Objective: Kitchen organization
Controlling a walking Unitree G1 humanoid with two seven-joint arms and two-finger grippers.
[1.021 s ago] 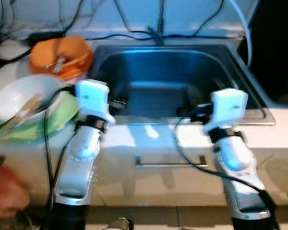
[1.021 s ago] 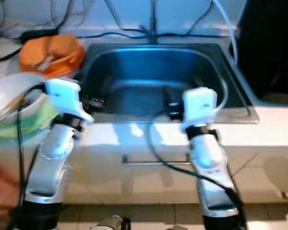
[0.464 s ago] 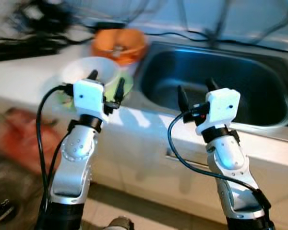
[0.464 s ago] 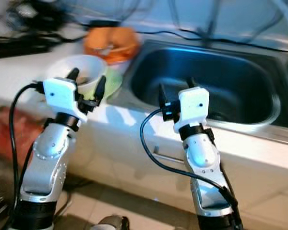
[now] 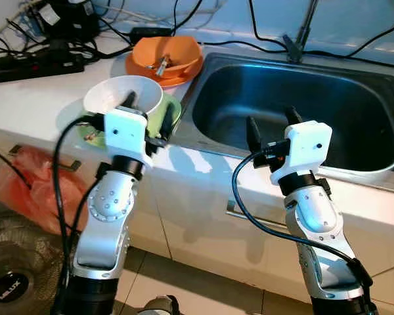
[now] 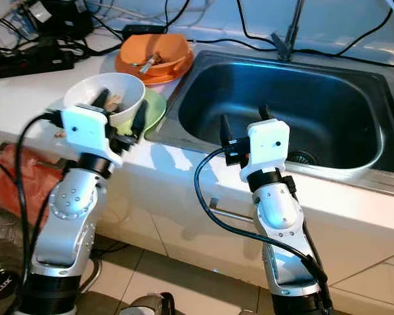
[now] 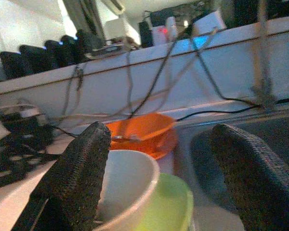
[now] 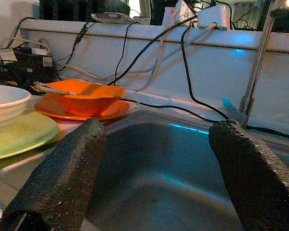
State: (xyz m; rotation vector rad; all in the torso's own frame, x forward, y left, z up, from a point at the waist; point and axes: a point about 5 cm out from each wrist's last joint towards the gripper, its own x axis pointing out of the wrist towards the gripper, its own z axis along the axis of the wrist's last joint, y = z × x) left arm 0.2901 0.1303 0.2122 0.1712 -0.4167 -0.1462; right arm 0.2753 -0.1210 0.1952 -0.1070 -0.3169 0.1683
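My left gripper [image 5: 146,113] hangs spread just at the near rim of the white ceramic bowl [image 5: 121,96], which sits on a pale green plate [image 5: 171,111] on the white counter [image 5: 46,92] beside the stainless steel sink [image 5: 295,105]; my right gripper [image 5: 270,125] is spread too, empty, over the sink's near edge. Behind the white bowl stands an orange bowl on an orange plate [image 5: 164,56] with what looks like cutlery inside.

My worry is the stack; the white bowl rests loosely on the green plate, so a push from one finger could slide both toward the sink lip or tip the bowl, and whatever lies in it, too blurred for me to name, could spill. The black power strip and tangled cables [image 5: 36,62] at the back of the counter are close to water and to my reach; a snag would drag them. The left arm's own cable [image 5: 65,190] loops near the counter edge and might catch.

Against half a second ago the view is sharper and has shifted a little, so the camera moved; both grippers match their earlier spread, and the left one sits much as it did by the bowl.
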